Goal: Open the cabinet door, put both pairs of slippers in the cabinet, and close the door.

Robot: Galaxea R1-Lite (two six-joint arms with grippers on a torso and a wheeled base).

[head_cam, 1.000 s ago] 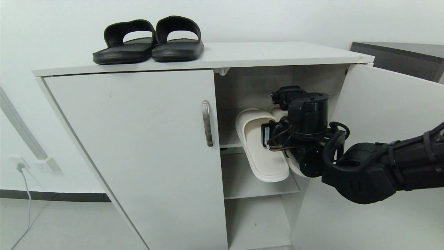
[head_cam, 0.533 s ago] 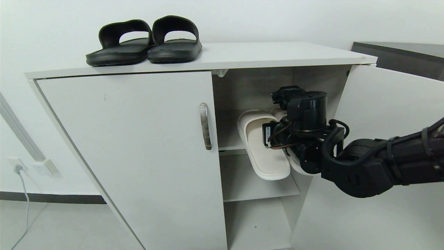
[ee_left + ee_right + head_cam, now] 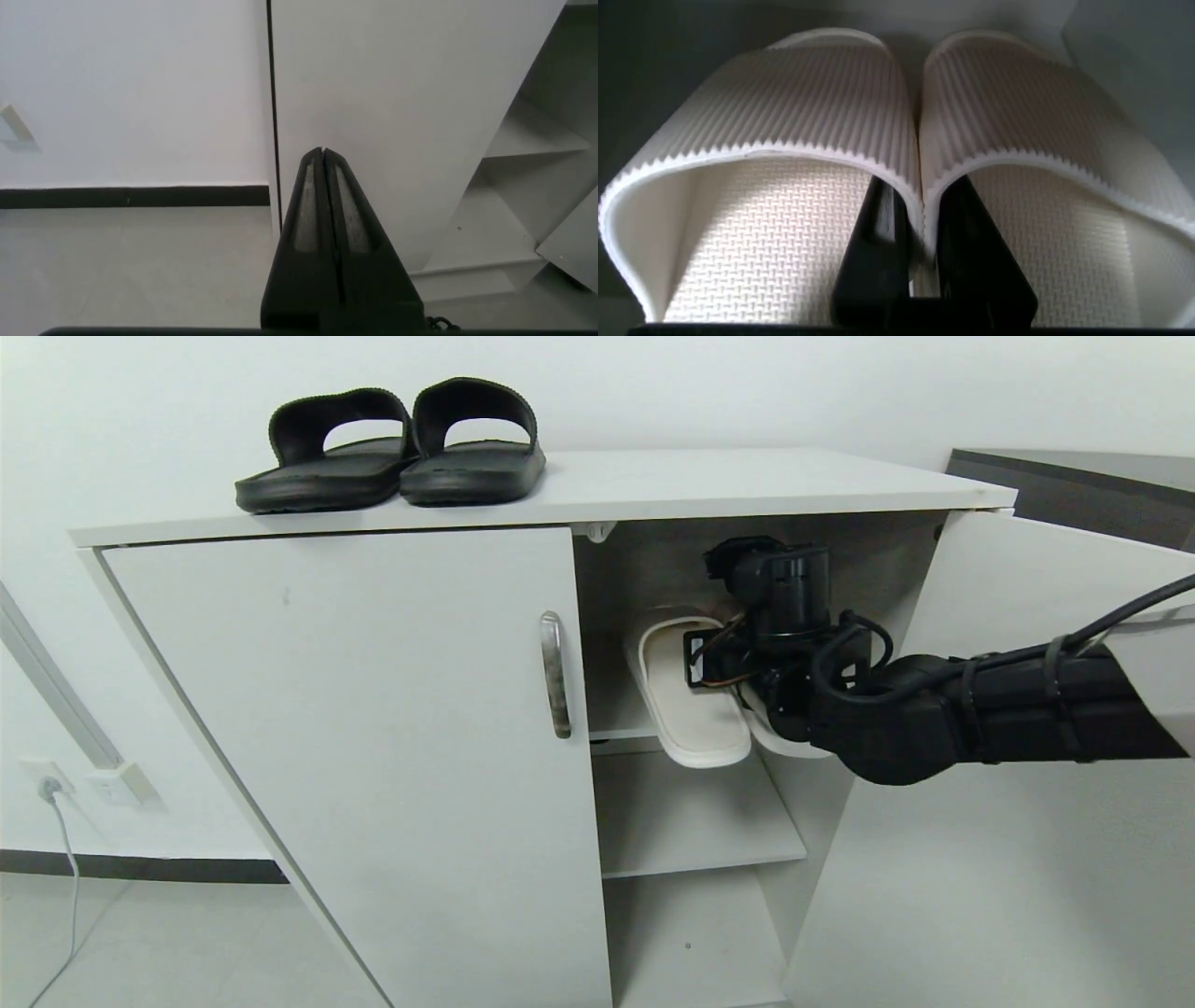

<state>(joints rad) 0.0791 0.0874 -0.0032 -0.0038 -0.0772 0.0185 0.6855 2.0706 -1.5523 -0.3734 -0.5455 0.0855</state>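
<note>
Cream-white ridged foam slippers, one of the two pairs, hang side by side in the right gripper, level with the upper shelf of the white two-door cabinet. One black finger sits inside each slipper, and together they pinch the two touching inner walls. The pair's long axis runs front to back: toes and straps point at the cabinet's back wall, while the heels point out of the opening and poke past the shelf's front edge. Whether the soles rest on the shelf cannot be told. As for progress, the right-hand door stands swung open and the left-hand door is shut. I judge the first pair nearly placed but not yet let go. The second pair, black rubber slide slippers, sits on the cabinet top near its left end, toes toward the wall. That pair has yet to be stowed, and the door then needs closing. The left gripper hangs low before the cabinet, fingers pressed together and empty.
</note>
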